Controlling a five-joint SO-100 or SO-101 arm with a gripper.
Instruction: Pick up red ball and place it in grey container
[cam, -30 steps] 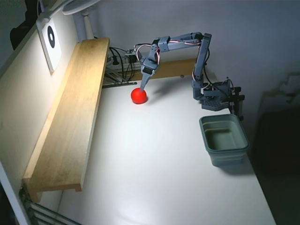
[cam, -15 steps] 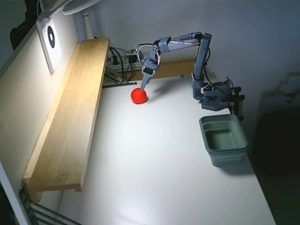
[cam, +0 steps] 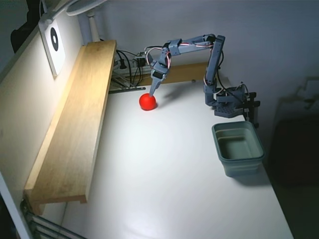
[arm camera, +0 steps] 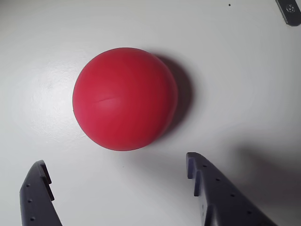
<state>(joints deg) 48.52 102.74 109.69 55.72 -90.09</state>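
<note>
The red ball (cam: 147, 101) lies on the white table (cam: 164, 169) near the far left, beside the wooden shelf. In the wrist view the red ball (arm camera: 124, 99) fills the middle, resting on the table. My gripper (cam: 151, 91) hangs just above and behind the ball, pointing down. In the wrist view my gripper (arm camera: 115, 165) is open; its two fingertips (arm camera: 195, 165) stand wide apart just short of the ball and do not touch it. The grey container (cam: 238, 147) stands empty at the table's right edge, in front of the arm's base.
A long wooden shelf (cam: 75, 124) runs along the left wall. Cables and a power strip (cam: 130, 63) lie behind the ball. The arm's base (cam: 230, 103) is clamped at the right edge. A dark object (arm camera: 290, 10) shows at the wrist view's top right corner.
</note>
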